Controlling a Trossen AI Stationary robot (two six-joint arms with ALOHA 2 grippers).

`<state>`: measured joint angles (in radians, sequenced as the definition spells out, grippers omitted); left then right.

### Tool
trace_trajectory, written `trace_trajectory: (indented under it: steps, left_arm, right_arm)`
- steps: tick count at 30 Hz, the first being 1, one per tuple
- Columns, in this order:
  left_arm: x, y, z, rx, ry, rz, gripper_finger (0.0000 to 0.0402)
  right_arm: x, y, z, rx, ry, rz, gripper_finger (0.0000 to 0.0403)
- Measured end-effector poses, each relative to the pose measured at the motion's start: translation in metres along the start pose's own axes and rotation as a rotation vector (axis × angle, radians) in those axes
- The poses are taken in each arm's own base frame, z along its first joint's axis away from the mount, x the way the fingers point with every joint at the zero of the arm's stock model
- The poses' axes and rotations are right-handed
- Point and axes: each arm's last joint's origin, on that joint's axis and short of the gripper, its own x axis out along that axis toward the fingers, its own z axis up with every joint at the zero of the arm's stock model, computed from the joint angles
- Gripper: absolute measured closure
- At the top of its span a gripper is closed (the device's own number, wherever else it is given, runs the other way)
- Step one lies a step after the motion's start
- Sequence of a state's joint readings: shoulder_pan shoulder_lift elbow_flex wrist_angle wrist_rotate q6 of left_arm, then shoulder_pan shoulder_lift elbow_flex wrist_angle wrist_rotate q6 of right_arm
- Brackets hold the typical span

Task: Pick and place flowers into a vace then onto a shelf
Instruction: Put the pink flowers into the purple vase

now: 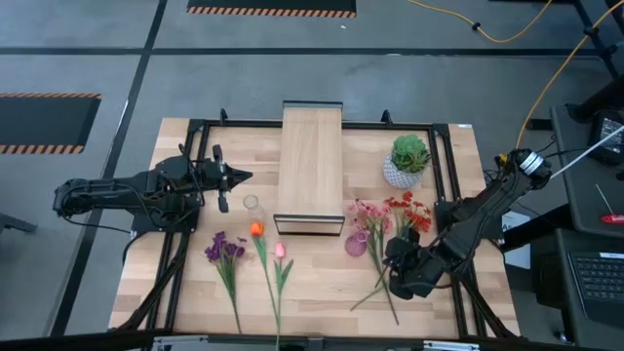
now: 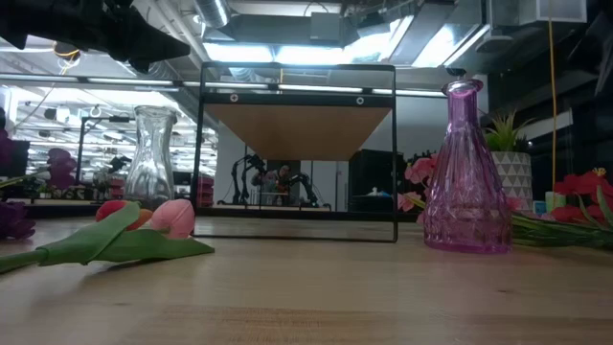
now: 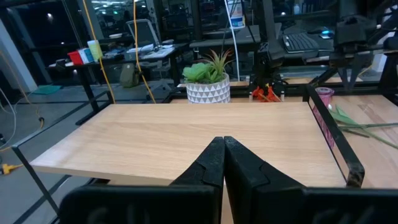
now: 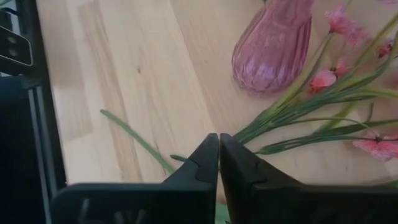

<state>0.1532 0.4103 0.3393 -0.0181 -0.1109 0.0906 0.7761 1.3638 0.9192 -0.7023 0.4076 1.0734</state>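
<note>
The flowers lie flat on the table: purple cluster, orange tulip and pink tulip at 7 o'clock of the shelf, pink blossoms and red blooms at 4 o'clock. Your right gripper reaches low over their stems beside the pink vase, fingers pressed together, holding nothing. Your left gripper stretches level toward the shelf from 9 o'clock, fingers together too.

The shelf stood in the middle. A glass vase and pink vase stood near its front corners. Flowers covered the front table.
</note>
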Motion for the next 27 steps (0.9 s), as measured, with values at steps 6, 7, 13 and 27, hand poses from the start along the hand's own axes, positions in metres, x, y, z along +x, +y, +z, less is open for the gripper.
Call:
trace_trajectory:
  steps: [6, 7, 13, 27]
  left_arm:
    - [0.0, 0.0, 0.0, -0.01, 0.0, 0.0, 0.0398]
    - [0.0, 0.0, -0.001, -0.025, 0.002, 0.0, 0.0398]
    - [0.0, 0.0, -0.002, -0.05, 0.013, -0.005, 0.0398]
    - [-0.001, -0.009, -0.008, -0.053, 0.061, -0.276, 0.0398]
  right_arm:
    - [0.002, -0.004, 0.003, 0.085, -0.03, -0.044, 0.0361]
    - [0.003, -0.005, 0.003, 0.104, -0.025, -0.054, 0.0356]
    - [0.003, -0.008, 0.002, 0.178, 0.011, -0.069, 0.0304]
    - [0.014, -0.005, -0.002, 0.258, 0.023, -0.109, 0.0192]
